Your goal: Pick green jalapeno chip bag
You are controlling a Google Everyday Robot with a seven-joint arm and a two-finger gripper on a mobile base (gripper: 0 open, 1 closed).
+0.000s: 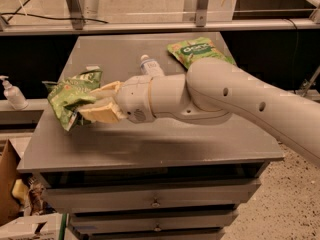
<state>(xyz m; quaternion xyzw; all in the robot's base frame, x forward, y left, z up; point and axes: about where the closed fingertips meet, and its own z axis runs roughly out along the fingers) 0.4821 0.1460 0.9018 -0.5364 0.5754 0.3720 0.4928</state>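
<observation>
The green jalapeno chip bag is crumpled and olive green with a white top edge, held above the left side of the grey table. My gripper is shut on the bag's right side, its cream fingers pinching the bag from the front and back. The bag hangs clear of the tabletop. My white arm reaches in from the right and hides the middle of the table.
A brighter green snack bag with a white logo lies at the table's back right. A clear bottle with a white cap lies behind my arm. A soap dispenser stands on a shelf to the left. Drawers sit below the tabletop.
</observation>
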